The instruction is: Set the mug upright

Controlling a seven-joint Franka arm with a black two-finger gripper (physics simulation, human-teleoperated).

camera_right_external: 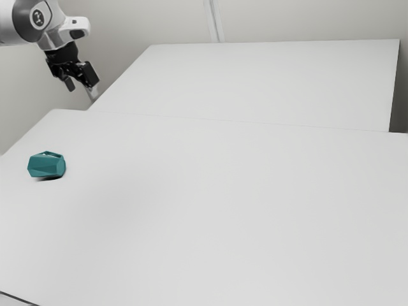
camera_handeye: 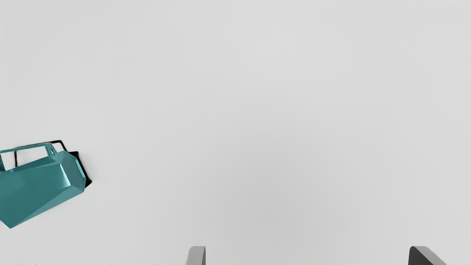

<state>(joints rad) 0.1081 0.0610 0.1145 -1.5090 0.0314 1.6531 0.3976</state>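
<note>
Black two-finger gripper point(camera_right_external: 82, 87) raised, its fingers wide apart, with a teal mug point(camera_right_external: 46, 166) lying on its side.
The gripper is at the exterior view's upper left, well apart from the mug, with nothing between its fingertips. The faceted mug rests on a white table point(camera_right_external: 223, 204) toward the exterior view's left; its angular handle point(camera_handeye: 27, 148) and a dark shadow show in the wrist view.

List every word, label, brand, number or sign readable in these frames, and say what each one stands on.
No words or numbers can be read.
One small pale sign stands on a dark round cap of the arm: too small to make out.
No lettering shows on the teal mug or the white table.
</note>
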